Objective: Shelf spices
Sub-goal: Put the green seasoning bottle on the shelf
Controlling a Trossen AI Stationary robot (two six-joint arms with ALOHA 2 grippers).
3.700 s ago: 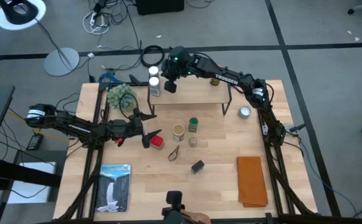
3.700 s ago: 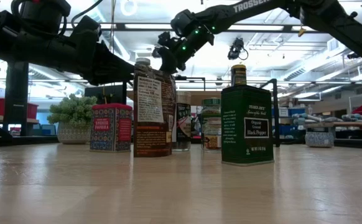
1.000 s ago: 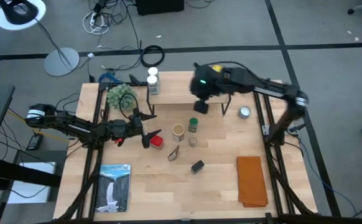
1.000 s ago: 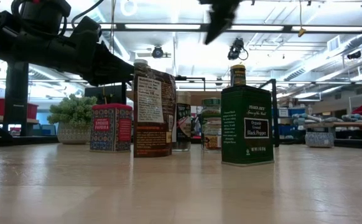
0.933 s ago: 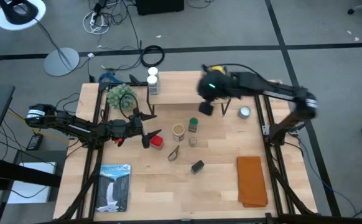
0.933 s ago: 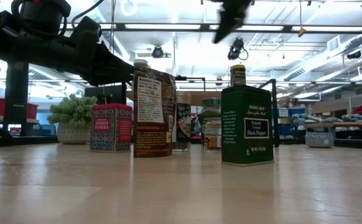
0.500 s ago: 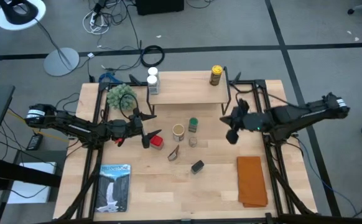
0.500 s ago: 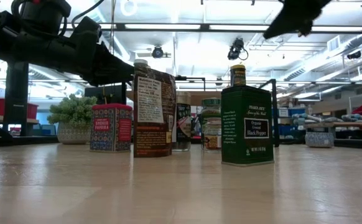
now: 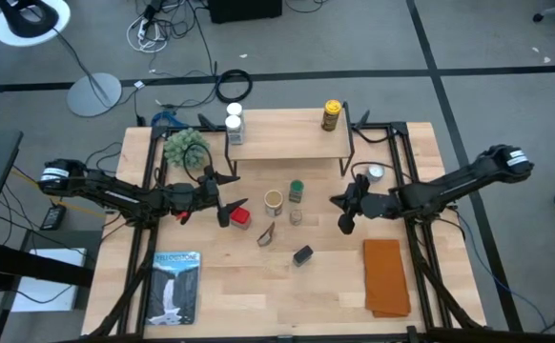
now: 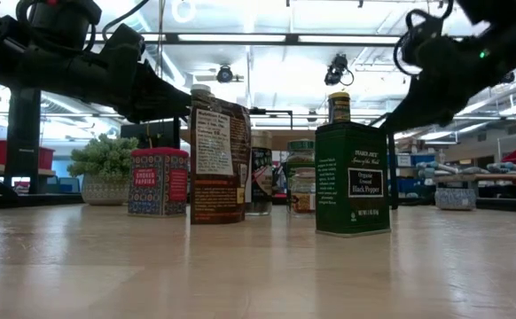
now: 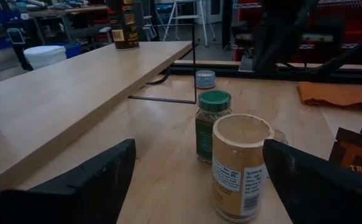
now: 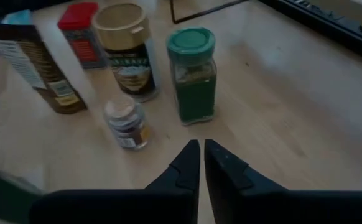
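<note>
Wooden table seen from above; the right gripper point(image 9: 345, 211), fingers nearly together and empty, hovers beside a green-capped jar point(image 9: 297, 191), a tan canister point(image 9: 274, 201) and a small jar point(image 9: 297, 216) in front of the shelf point(image 9: 287, 139); the left gripper point(image 9: 222, 195) waits wide open near a red tin point(image 9: 242, 217); the green-capped jar looks rigid, light, probably smooth glass; best pinched across its flat sides below the cap.

Two dark jointed arms, black fingers point(image 12: 187, 165)

Low view: brown packet point(image 10: 217, 161) hides jars behind; arms cut off by top edge.
</note>
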